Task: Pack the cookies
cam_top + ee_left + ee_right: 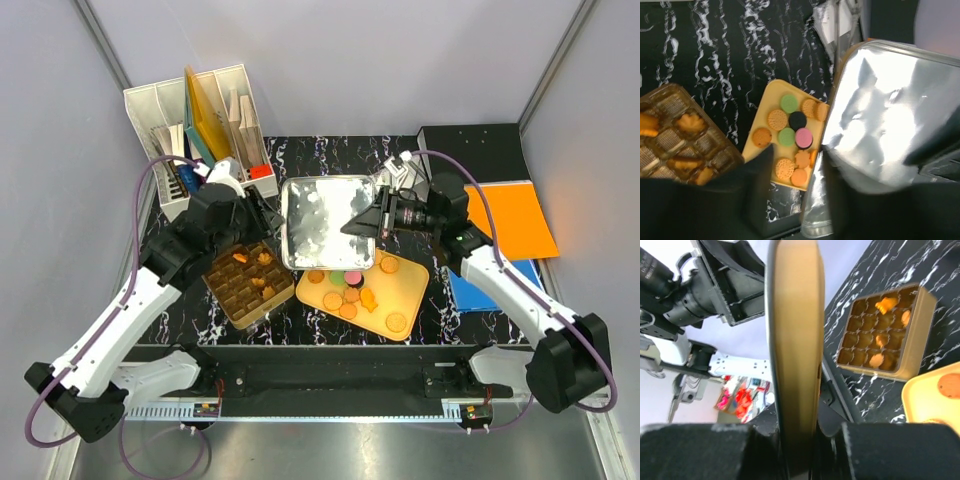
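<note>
Since every place below is reckoned from the tin lid, that piece is entered first: square, silver, shiny inside facing up, over the middle of the black marbled mat.

1. Right gripper. At the lid's right edge and clamped on it. In the right wrist view the gold rim runs straight up between the two fingers.

2. Left gripper. At the lid's left edge, fingers parted. The rim stands in the gap with open space beside it, and nothing is pinched.

3. Yellow tray. Directly in front of the lid, flat on the mat. Its far edge is overlapped by the lid's near edge.

4. Cookies. Most lie loose on the yellow tray, in front of the lid. They are mainly tan and orange rounds. The left wrist view also shows two green, one pink and one near-black, bunched close to the lid's rim. Two or three tan rounds sit apart toward the tray's near and right side.

5. Gold box. To the front-left of the lid, with its far corner near the lid's left edge. It is fitted with a brown grid of small compartments. Four orange cookies sit in separate compartments, and the other compartments show only brown liner.

6. White file rack. Behind and to the left of the lid, holding upright sheets and folders.

7. Orange sheet. Well to the right of the lid, lying over a blue folder.

8. Black box. Behind and to the right of the lid.
</note>
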{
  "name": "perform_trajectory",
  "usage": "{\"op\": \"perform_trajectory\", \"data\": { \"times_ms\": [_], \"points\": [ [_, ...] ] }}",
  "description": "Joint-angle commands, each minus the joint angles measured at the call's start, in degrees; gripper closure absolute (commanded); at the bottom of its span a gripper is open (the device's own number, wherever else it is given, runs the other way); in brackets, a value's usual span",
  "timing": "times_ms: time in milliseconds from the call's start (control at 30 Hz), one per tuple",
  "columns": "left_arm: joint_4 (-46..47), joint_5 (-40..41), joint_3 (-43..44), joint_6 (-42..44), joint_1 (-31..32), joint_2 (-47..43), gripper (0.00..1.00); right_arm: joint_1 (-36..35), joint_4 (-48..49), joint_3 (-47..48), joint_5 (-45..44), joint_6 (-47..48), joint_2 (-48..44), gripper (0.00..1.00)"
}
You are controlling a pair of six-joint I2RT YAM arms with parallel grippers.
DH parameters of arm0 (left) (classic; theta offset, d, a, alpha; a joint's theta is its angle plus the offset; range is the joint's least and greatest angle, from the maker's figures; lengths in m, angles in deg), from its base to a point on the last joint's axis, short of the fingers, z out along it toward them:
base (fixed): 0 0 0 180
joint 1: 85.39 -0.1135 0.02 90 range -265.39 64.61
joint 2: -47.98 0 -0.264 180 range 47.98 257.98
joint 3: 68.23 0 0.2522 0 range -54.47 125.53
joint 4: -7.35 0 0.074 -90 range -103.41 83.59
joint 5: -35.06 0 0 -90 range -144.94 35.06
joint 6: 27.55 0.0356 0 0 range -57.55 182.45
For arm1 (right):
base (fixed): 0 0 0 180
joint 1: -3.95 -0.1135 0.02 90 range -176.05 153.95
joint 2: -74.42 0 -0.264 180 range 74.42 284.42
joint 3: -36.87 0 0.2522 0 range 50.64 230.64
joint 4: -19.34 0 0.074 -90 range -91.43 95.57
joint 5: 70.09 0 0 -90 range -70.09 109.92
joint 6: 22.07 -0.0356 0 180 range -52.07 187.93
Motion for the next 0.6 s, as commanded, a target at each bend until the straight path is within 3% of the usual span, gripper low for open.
{"op": "perform_trajectory", "data": {
  "times_ms": [0,33,100,300,400,567],
  "points": [
    [-8.0,13.1,4.6,-5.0,-3.8,1.8,0.34,0.1,-10.6,7.1,-6.1,10.4,-6.1,0.97],
    [-10.7,13.0,4.5,-5.7,-5.3,2.2,0.27,0.1,-12.3,8.0,-8.7,12.0,-7.4,0.98],
    [-11.6,11.7,3.6,-7.4,-8.2,2.4,0.22,0.2,-18.3,11.1,-10.6,16.5,-8.1,1.0],
    [-11.6,11.6,2.0,-9.6,-8.3,2.0,0.06,-0.2,-31.2,16.7,-20.7,27.5,-8.6,1.0],
    [-11.5,11.1,2.3,-9.8,-8.3,2.1,0.04,-3.0,-38.9,19.0,-35.9,36.9,-8.4,1.0],
    [-11.0,9.1,2.5,-10.2,-8.3,2.1,0.02,-15.6,-43.1,19.6,-76.5,52.4,-6.4,1.0]
  ]
}}
